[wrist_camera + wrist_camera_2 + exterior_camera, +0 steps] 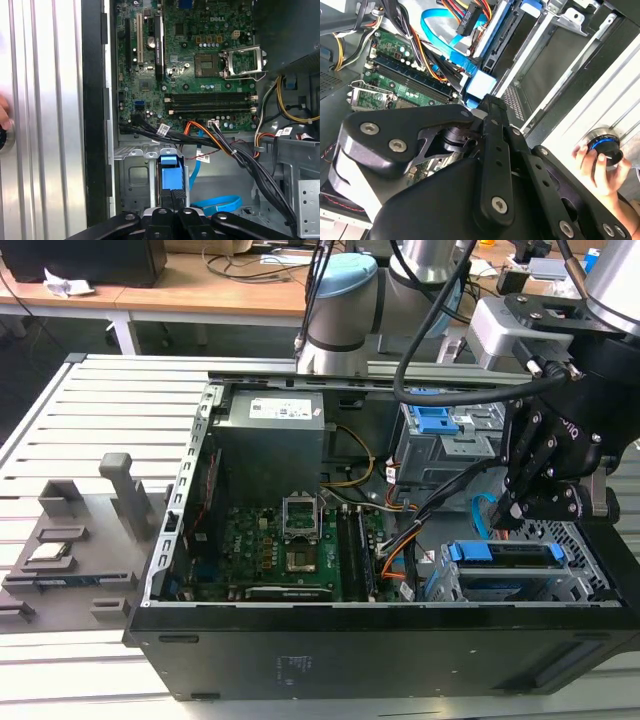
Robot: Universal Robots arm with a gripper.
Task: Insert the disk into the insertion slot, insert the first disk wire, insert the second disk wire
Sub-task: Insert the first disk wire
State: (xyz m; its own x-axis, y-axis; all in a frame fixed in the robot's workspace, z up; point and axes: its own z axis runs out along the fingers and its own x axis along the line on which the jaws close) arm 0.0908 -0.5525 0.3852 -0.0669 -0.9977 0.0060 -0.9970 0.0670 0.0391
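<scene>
One disk [505, 552] sits in the insertion slot [520, 586], the claw [172, 194] closed together at its blue end.

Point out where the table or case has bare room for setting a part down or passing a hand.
Free: the table slats beyond the grey fixture, at the exterior view's left of the case; also the strip in front of it. Crowded: cables between motherboard and insertion slot, where the pincer hangs at the disk.
</scene>
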